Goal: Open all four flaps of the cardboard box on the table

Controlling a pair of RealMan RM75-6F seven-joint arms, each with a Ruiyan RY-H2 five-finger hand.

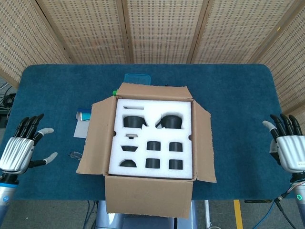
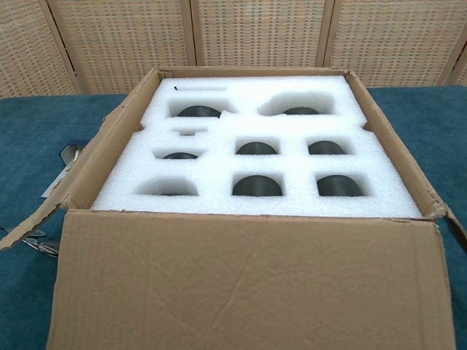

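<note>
The cardboard box (image 1: 148, 196) (image 2: 248, 284) stands at the table's front middle with all four flaps folded outward. White foam (image 1: 152, 138) (image 2: 255, 164) with several dark round items in its pockets fills the box. My left hand (image 1: 20, 148) hovers far left of the box, fingers spread, holding nothing. At the right edge, well away from the box, my right hand (image 1: 288, 144) also has its fingers spread and holds nothing. Neither hand appears in the chest view.
Blue cloth covers the table (image 1: 228, 95). A small blue-capped item (image 1: 85, 114), a white card (image 1: 81, 130) and a pair of glasses lie left of the box. A blue lid (image 1: 137, 78) lies behind the box.
</note>
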